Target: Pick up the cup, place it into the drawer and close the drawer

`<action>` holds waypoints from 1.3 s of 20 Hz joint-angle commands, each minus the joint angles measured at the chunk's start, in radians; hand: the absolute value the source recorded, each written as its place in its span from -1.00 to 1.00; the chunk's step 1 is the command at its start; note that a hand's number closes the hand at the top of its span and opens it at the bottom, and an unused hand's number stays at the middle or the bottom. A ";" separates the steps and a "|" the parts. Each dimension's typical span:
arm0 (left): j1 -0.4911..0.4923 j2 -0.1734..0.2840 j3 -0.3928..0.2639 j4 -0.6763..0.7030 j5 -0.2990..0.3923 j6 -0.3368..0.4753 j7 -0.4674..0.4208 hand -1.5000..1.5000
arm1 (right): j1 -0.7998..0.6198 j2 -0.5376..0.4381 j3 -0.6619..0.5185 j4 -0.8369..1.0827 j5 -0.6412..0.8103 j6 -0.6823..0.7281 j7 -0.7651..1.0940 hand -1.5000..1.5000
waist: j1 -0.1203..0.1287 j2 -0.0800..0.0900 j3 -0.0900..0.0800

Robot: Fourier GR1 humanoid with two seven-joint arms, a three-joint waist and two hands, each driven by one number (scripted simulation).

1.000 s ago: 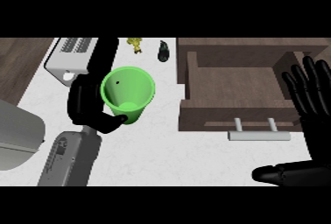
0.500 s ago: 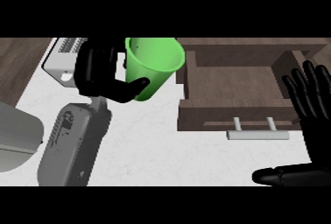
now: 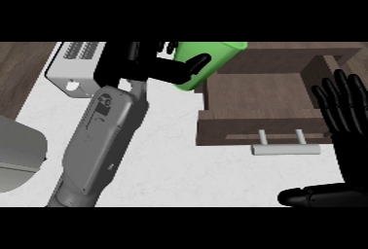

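The green cup [image 3: 215,62] is lifted at the top of the head view, tilted, with my left hand [image 3: 147,68] curled round it and the thumb [image 3: 193,64] across its side. It hangs just left of the open brown drawer [image 3: 251,99], near the drawer's left wall. The drawer shows a bare wooden inside and a pale bar handle [image 3: 284,149] on its front. My right hand [image 3: 343,121] stands open, fingers up, at the right edge beside the drawer.
A white toaster [image 3: 72,65] sits at the upper left, partly behind my left forearm [image 3: 101,141]. A grey rounded object [image 3: 18,155] lies at the left edge. The white counter [image 3: 194,175] stretches below the drawer.
My left hand has carried the cup up and rightward, from over the counter to the drawer's left edge. The right hand has stayed still.
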 commanded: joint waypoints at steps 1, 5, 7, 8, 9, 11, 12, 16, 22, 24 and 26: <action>-0.058 -0.002 -0.054 0.076 0.008 0.043 0.012 1.00 | 0.007 -0.018 -0.029 0.013 -0.020 0.022 -0.020 -1.00 | 0.000 0.000 0.000; -0.180 -0.002 -0.058 0.200 0.031 0.109 0.019 1.00 | -0.001 -0.018 -0.028 0.005 -0.032 0.023 -0.007 -1.00 | -0.005 0.000 0.000; -0.187 -0.002 -0.065 0.309 0.076 0.097 -0.063 1.00 | -0.064 -0.019 -0.036 0.049 -0.034 0.003 0.013 -1.00 | -0.010 0.003 0.000; -0.229 -0.002 -0.117 0.306 0.104 0.157 -0.032 1.00 | -0.059 -0.073 -0.103 0.041 -0.120 0.055 0.031 -1.00 | -0.018 0.003 0.000; -0.255 -0.002 -0.122 0.323 0.119 0.172 -0.029 1.00 | -0.018 -0.030 -0.055 0.060 -0.060 0.046 -0.035 -1.00 | -0.014 0.002 0.000; -0.322 -0.002 -0.089 0.474 0.129 0.155 -0.104 1.00 | -0.034 -0.023 -0.044 0.091 -0.041 0.043 -0.052 -1.00 | -0.027 0.009 0.001; -0.271 -0.002 -0.182 0.430 0.182 0.184 -0.113 1.00 | -0.073 -0.031 -0.042 0.052 -0.047 0.012 0.028 -1.00 | -0.021 0.004 0.000; -0.391 -0.002 -0.175 0.566 0.236 0.192 -0.135 1.00 | -0.058 -0.018 -0.041 0.094 -0.036 0.029 -0.042 -1.00 | -0.029 0.008 0.001; -0.399 -0.002 -0.312 0.672 0.338 0.215 -0.171 1.00 | -0.034 -0.007 -0.002 0.043 -0.028 0.036 -0.034 -1.00 | -0.061 0.013 0.001; -0.429 -0.002 -0.304 0.721 0.330 0.181 -0.170 1.00 | -0.056 -0.042 -0.057 0.076 -0.056 0.051 -0.036 -1.00 | -0.049 0.013 0.001; -0.416 -0.002 -0.347 0.749 0.342 0.192 -0.210 1.00 | -0.034 -0.034 -0.030 0.058 -0.044 0.062 -0.050 -1.00 | -0.064 0.016 0.001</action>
